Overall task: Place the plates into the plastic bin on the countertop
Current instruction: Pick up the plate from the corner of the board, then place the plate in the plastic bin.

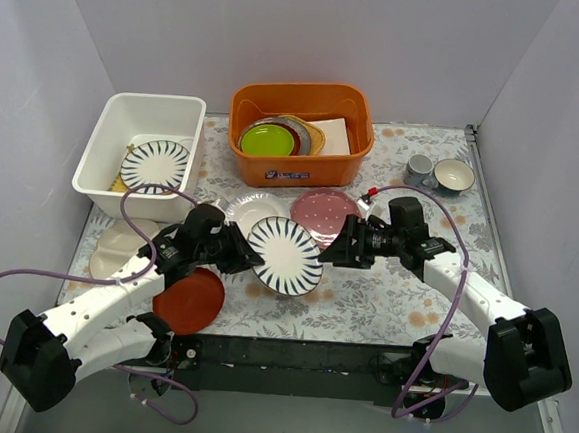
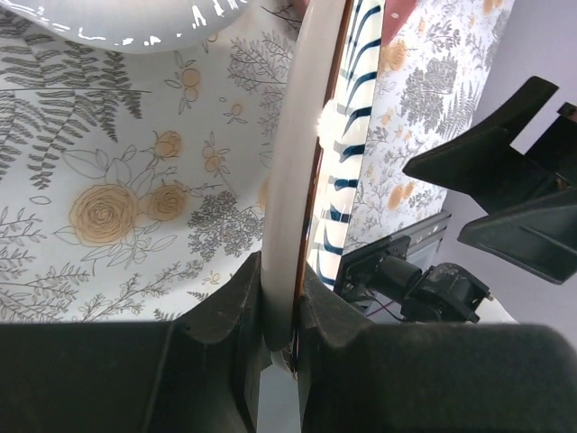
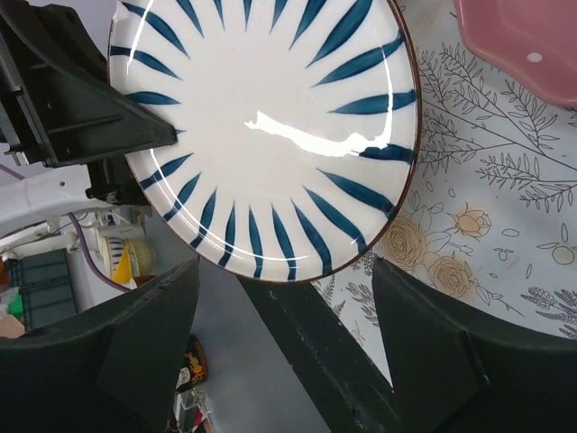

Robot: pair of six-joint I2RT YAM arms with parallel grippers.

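My left gripper [image 1: 242,255] is shut on the rim of a white plate with dark-blue stripes [image 1: 284,255] and holds it tilted above the countertop [image 1: 384,294]. The left wrist view shows this plate [image 2: 302,162] edge-on, pinched between my fingers [image 2: 225,316]. My right gripper [image 1: 339,247] is open and empty just right of the plate; in the right wrist view the plate [image 3: 270,126] lies beyond its spread fingers [image 3: 424,334]. The white bin [image 1: 104,132] at the back left holds a second striped plate [image 1: 155,164]. Pink [image 1: 325,214], plain white [image 1: 250,211], red-orange [image 1: 190,301] and cream divided [image 1: 116,248] plates lie on the countertop.
An orange tub [image 1: 303,102] at the back centre holds a lime-green plate [image 1: 267,140] and other dishes. Two cups [image 1: 421,170] [image 1: 454,176] stand at the back right. The pink plate [image 3: 523,45] sits close to the right gripper. Grey walls enclose the table.
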